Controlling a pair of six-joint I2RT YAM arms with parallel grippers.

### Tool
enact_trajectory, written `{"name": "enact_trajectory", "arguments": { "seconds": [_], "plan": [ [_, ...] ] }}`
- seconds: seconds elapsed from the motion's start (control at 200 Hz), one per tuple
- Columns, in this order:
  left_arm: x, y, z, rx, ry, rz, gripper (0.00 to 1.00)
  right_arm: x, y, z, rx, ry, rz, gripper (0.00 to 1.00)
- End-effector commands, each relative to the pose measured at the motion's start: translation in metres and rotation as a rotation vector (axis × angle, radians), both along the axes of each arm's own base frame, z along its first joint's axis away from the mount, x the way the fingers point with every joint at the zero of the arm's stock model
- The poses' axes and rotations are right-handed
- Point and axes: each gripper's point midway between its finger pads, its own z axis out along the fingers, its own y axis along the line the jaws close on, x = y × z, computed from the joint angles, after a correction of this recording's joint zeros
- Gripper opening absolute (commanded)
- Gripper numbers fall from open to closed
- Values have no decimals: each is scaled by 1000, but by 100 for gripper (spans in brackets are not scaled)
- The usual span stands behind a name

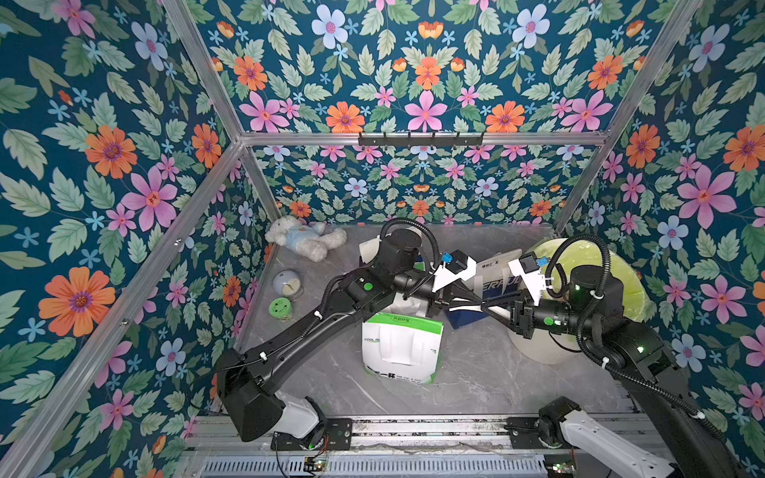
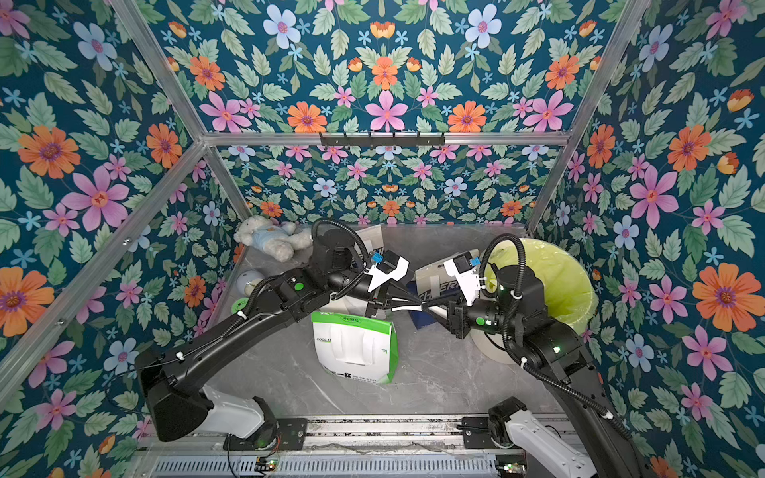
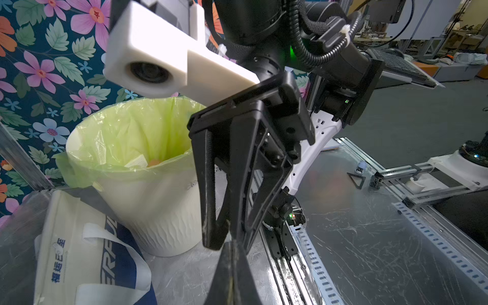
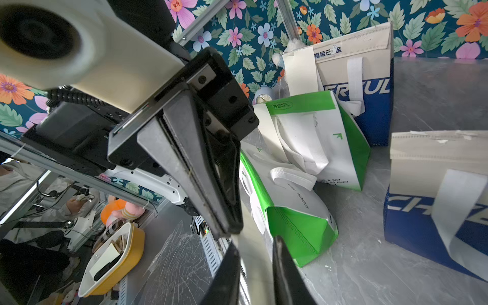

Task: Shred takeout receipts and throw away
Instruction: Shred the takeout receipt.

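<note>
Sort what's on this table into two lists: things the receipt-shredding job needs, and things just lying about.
Job in hand: takeout receipt, pinched by the left gripper; right gripper facing it; another receipt on the white-and-blue bag; lined trash bin.
Lying about: teddy bear; green-lidded jar; small domed container; white-and-green bag.

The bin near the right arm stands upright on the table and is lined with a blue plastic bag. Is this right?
Not quite: the plastic bag is pale yellow-green, not blue. The bin does stand upright on the table near the right arm. The left wrist view shows the colour clearly.
</note>
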Motion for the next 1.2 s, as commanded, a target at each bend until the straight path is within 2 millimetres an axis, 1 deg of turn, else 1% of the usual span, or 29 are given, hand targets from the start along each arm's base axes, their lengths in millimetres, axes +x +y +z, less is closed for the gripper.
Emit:
{"name": "enact_trajectory", "arguments": {
  "seconds": [0.0,0.125,0.26,0.36,0.54,0.62,0.715,0.86,0.9,0.955,1.04,1.195],
  "plan": [
    [0,-1,8,-32,-11,-3,0,5,1,12,29,-53,-11,19],
    [0,-1,7,-32,-9,-2,0,5,0,13,30,-62,-17,16],
    [0,0,5,-31,-9,2,0,1,0,16,37,-70,-7,17],
    [1,-1,5,-33,-7,2,0,-1,0,18,42,-81,-1,19],
    [1,-1,7,-41,-11,4,0,-1,0,16,41,-73,3,19],
    [1,0,8,-46,-14,6,0,-1,1,14,41,-63,7,16],
    [2,-1,10,-54,-21,13,0,1,2,13,39,-51,7,8],
    [2,-1,12,-67,-22,14,0,3,2,10,38,-38,-3,4],
    [2,-1,12,-67,-22,12,0,4,1,11,39,-38,-14,0],
    [2,-1,11,-68,-22,14,0,6,-1,10,33,-31,-31,0],
    [2,-1,12,-74,-30,17,0,14,-6,5,9,0,-95,0],
    [-1,3,13,-119,-105,44,0,25,-19,-1,-39,45,-201,0]
  ]
}}
